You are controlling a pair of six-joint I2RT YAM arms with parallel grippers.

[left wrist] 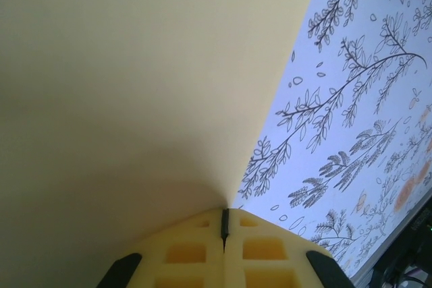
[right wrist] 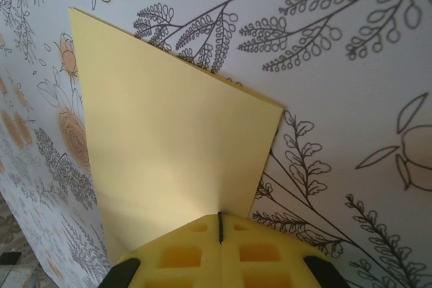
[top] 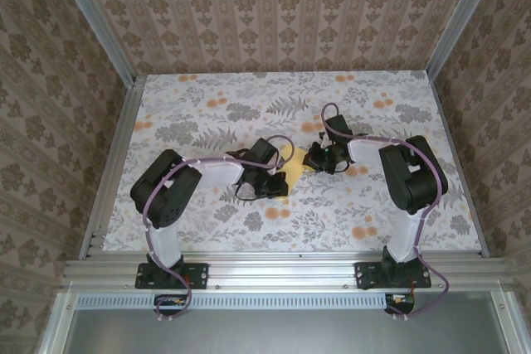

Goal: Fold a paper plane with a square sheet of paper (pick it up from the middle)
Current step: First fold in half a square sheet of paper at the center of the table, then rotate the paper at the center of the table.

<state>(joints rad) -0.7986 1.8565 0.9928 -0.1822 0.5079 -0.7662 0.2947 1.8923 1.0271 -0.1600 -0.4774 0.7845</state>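
Right wrist: right tool (right wrist: 220, 227) pinches sheet (right wrist: 169, 146) (left tool (left wrist: 225, 224) too).

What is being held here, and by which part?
The square sheet of paper, pinched at an edge by each shut gripper: left gripper and right gripper.

Robot lab cell — aluminium frame (top: 274, 269), wallpapered walls (top: 274, 14)

- Left arm (top: 170, 192): black joint housings, white links, a purple cable looped along it.
- Right arm (top: 411, 176): same black-and-white build, with a purple cable.
- Black base plates (top: 170, 273) are bolted on the aluminium rail (top: 278, 271).
- Left tool (left wrist: 225, 227) and right tool (right wrist: 220, 227): pale-yellow pads with square recesses and black outer corners.
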